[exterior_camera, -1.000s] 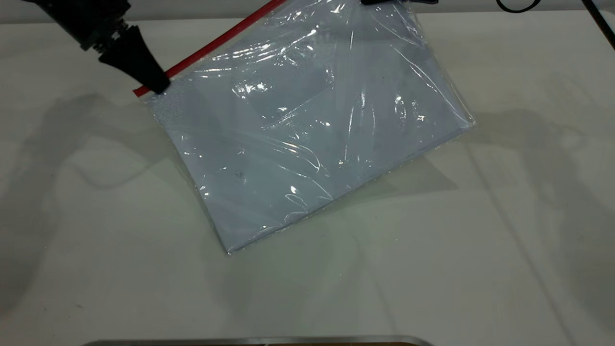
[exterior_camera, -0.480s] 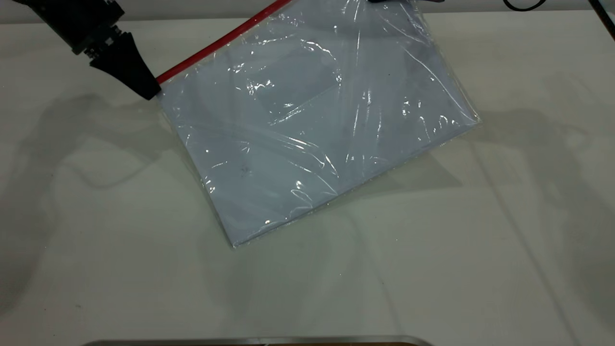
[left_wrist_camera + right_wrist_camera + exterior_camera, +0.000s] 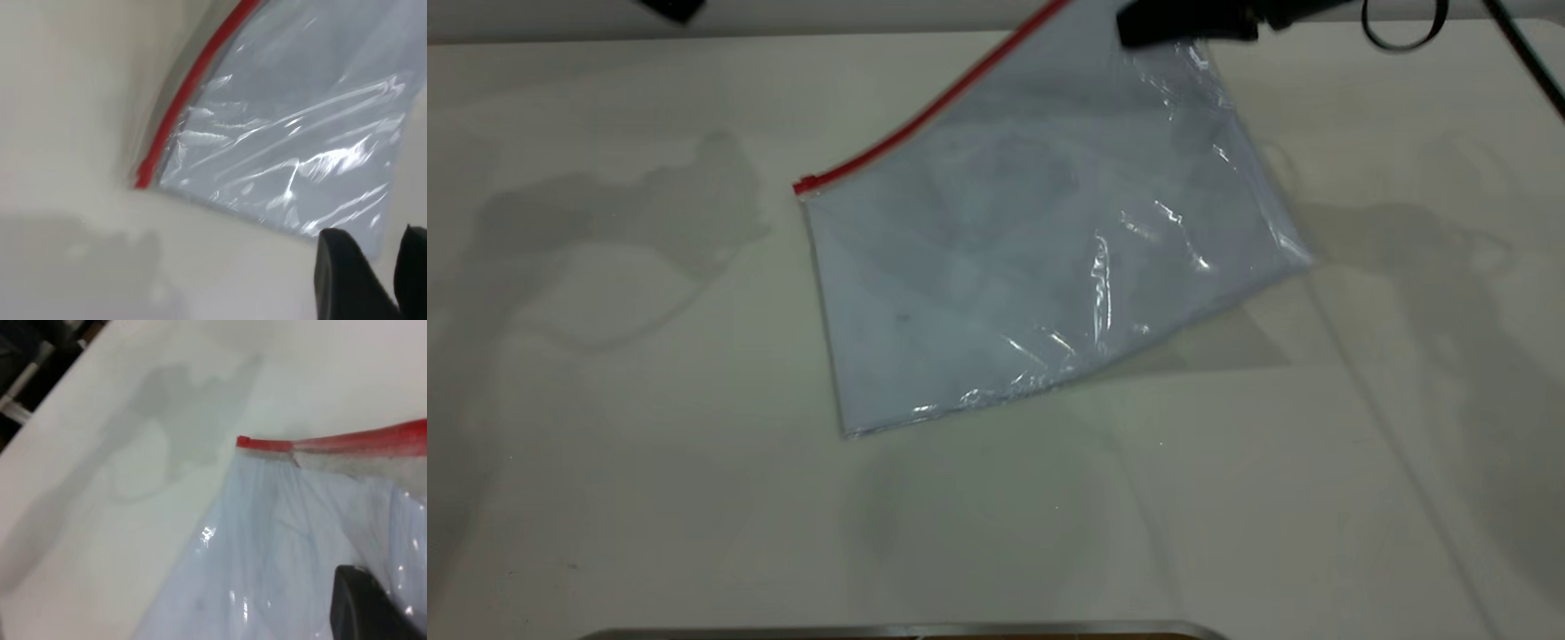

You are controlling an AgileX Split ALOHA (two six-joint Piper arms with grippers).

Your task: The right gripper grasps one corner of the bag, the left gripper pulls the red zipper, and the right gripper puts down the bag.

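Observation:
The clear bag (image 3: 1032,249) with white paper hangs tilted, its lower edge on the table. The red zipper (image 3: 925,116) runs along its upper left edge and ends at a small red tab (image 3: 805,185). My right gripper (image 3: 1183,22) is shut on the bag's top right corner at the far edge. One of its fingers (image 3: 363,607) shows over the bag (image 3: 280,540), with the zipper's end (image 3: 243,441) beyond. My left gripper (image 3: 669,7) is at the far left, apart from the bag. In the left wrist view it (image 3: 380,267) is open and empty, with the zipper (image 3: 180,100) farther off.
The white table (image 3: 605,444) carries only the bag. A metal edge (image 3: 907,631) lies along the near side. Black cables (image 3: 1396,31) hang at the far right behind my right arm.
My left gripper has let go of the zipper's end and pulled back to the far left. The bag's left corner has swung right and sagged. My right gripper has come lower into view.

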